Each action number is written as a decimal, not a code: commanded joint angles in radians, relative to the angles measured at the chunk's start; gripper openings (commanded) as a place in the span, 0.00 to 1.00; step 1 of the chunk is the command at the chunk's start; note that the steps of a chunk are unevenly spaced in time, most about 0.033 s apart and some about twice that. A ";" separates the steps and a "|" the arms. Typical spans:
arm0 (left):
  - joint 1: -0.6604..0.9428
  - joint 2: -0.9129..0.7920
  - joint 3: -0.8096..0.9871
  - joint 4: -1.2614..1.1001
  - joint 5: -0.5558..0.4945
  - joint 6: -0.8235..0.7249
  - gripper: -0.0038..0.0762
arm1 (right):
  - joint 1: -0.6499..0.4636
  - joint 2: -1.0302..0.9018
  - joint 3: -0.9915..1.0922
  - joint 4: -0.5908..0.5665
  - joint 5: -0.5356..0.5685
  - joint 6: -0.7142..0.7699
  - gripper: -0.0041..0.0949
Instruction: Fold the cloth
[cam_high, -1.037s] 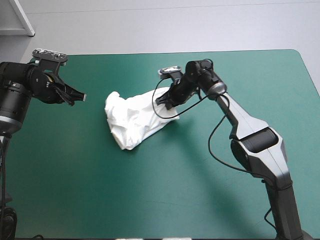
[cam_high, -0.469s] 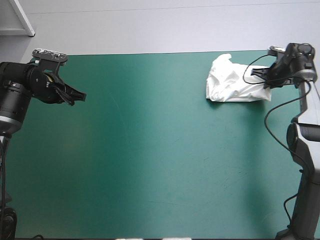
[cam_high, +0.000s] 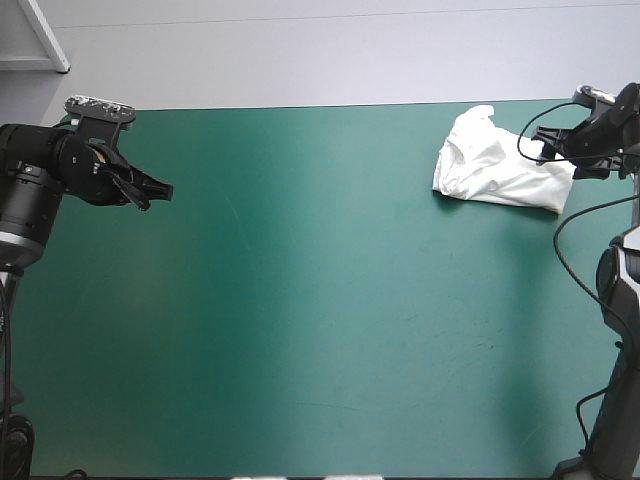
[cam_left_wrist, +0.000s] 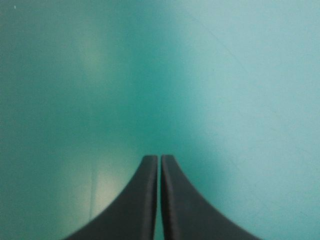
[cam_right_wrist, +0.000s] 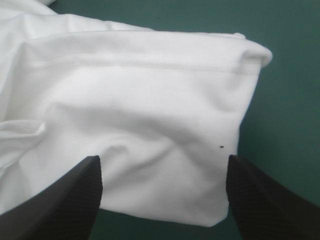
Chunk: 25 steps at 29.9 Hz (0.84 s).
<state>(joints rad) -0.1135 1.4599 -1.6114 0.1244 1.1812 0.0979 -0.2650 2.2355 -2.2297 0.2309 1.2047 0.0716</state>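
High view: T-shirt (cam_high: 495, 160) lies as a roughly folded heap at the far right corner of the cover (cam_high: 320, 300), well apart from the table's middle. Right gripper (cam_high: 575, 158) sits at the heap's right-hand end, by the table's right edge. Left gripper (cam_high: 150, 190) hangs over bare cover near the left edge, far from the T-shirt. It looks parked out of the way while the other arm deals with the heap.

Left wrist view: fingers (cam_left_wrist: 145, 200) pressed together into one pointed arch, nothing between them. Only cover ahead.

Right wrist view: fingers (cam_right_wrist: 80, 195) spread wide, gripping nothing. T-shirt fills the space ahead of and between them, a stitched hem (cam_right_wrist: 150, 67) running across it and ending in a rounded corner, with cover showing beyond. Whether the fingers touch the fabric, cannot tell.

Judgement: folding looks done — the heap is roughly folded, and it sits at a corner with little room to spread. The wide stance over the hemmed edge comes from having just let go of the T-shirt.
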 joint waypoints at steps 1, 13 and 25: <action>0.000 -0.038 -0.024 0.000 -0.064 -0.001 0.07 | -0.007 -0.110 -0.032 0.036 -0.025 0.054 0.64; 0.000 -0.038 -0.024 -0.080 -0.211 -0.018 0.07 | 0.181 -0.380 -0.030 0.050 -0.023 -0.120 0.04; 0.000 -0.040 -0.024 -0.188 -0.271 0.054 0.07 | 0.571 -0.613 0.239 -0.245 -0.094 -0.107 0.03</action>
<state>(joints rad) -0.1126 1.4599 -1.6114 -0.0460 0.9725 0.1329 0.2442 1.7198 -2.0777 0.0394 1.1965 -0.0412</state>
